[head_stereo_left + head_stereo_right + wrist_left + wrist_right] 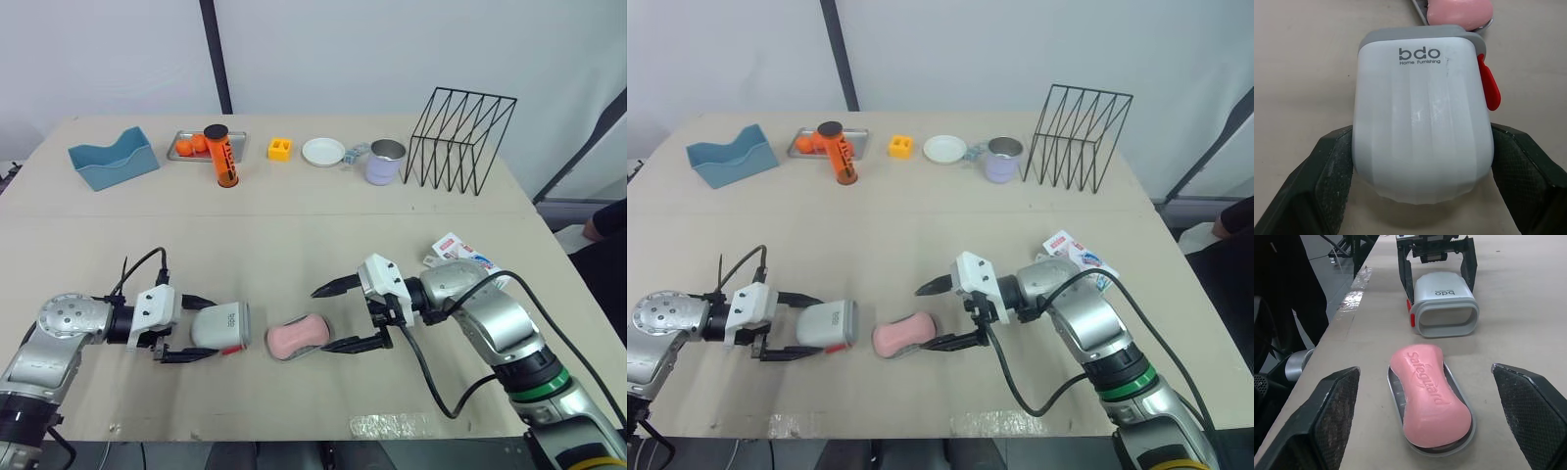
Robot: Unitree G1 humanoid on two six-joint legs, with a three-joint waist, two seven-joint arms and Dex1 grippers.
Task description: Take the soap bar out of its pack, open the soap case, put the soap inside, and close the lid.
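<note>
Worktop point(294, 235): a pale beige surface that carries everything in the scene.
Left end effector point(204, 329): closed around the soap case cover, one black finger pressed on its far side and one on its near side.
Soap case cover point(1420, 122): a white ribbed shell with a grey rim, lying on its side at near left. Its open mouth faces right, toward the soap. A red tab point(1489, 88) sits on its near side by the rim.
Soap bar point(1430, 394): pink and unwrapped, lying on the case tray just right of the cover's mouth and apart from it.
Case tray point(1393, 384): a shallow grey oval resting flat on the worktop, its rim showing round the soap except at the end toward the cover.
Right end effector point(321, 319): spread wide and holding nothing. One finger is on the far side of the soap's right end and one on the near side. Neither clearly touches the soap.
Soap pack point(458, 249): a white carton with red and blue print, lying at the right behind the right arm.
Clear tape point(392, 425): stuck flat along the near edge of the worktop.
Far row, left to right: a blue holder point(113, 160), a small metal tray point(242, 145), an orange bottle point(223, 157), a yellow block point(280, 149), a white dish point(323, 151), a lilac mug point(385, 162) and a black wire rack point(458, 142).
</note>
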